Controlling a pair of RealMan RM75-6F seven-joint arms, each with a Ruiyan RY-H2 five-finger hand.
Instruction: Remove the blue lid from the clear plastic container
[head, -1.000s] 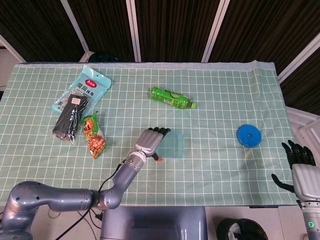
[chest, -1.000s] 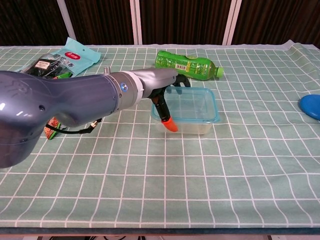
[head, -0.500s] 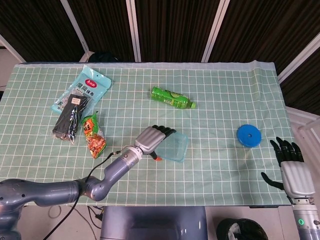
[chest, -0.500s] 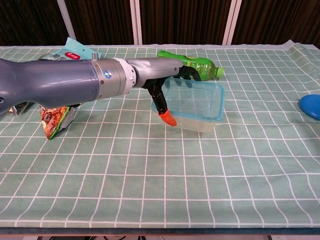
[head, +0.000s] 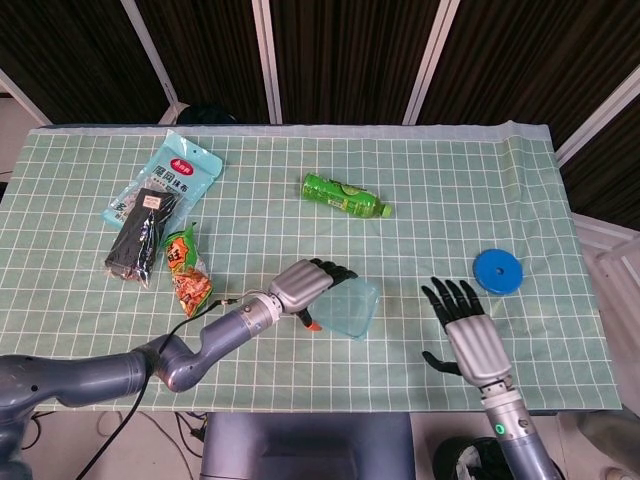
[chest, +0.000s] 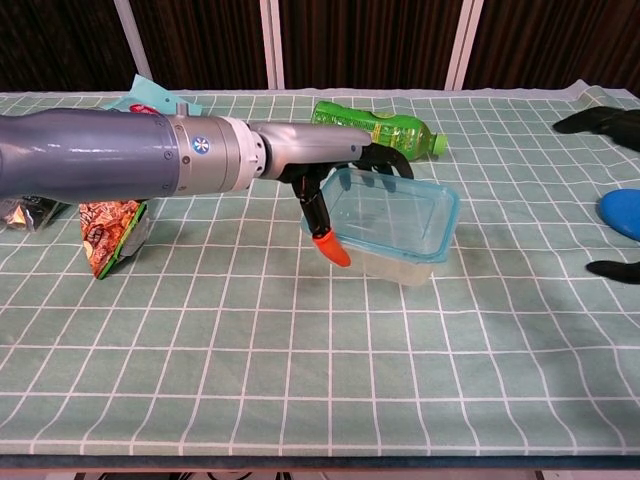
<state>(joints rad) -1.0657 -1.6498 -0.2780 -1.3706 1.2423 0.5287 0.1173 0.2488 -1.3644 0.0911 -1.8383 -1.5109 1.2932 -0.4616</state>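
The left robot hand (head: 308, 282) grips the clear plastic container (head: 350, 306) by its near-left wall, fingers (chest: 385, 160) hooked over the rim and the orange-tipped thumb (chest: 328, 246) down the outer side; the box is tilted, its held side raised off the cloth. Its blue lid is still on — a round blue disc lies flat on the counter well to the right, apart from the container. The right robot hand (head: 471, 336) hovers between the two, palm down with fingers spread, grasping nothing; in the chest view only its dark fingertips (chest: 598, 120) show at the right edge, just above the disc there. Behind the container lies one green bottle (head: 345, 194) on its side, cap pointing right. Toward the left of the counter are three packets: a pale blue pouch (head: 167, 181), a black packet (head: 139, 236) lying partly over its lower end, and a small red-and-green snack bag (head: 186, 271) just beside them. So the count is one container, one lid, one disc, one bottle, three packets, two hands. The counter (head: 470, 180) is covered with a light green cloth ruled in a white grid, its white hem showing along the far edge. Beyond it the room is dark — black curtain panels (head: 340, 60) separated by slanting white posts.
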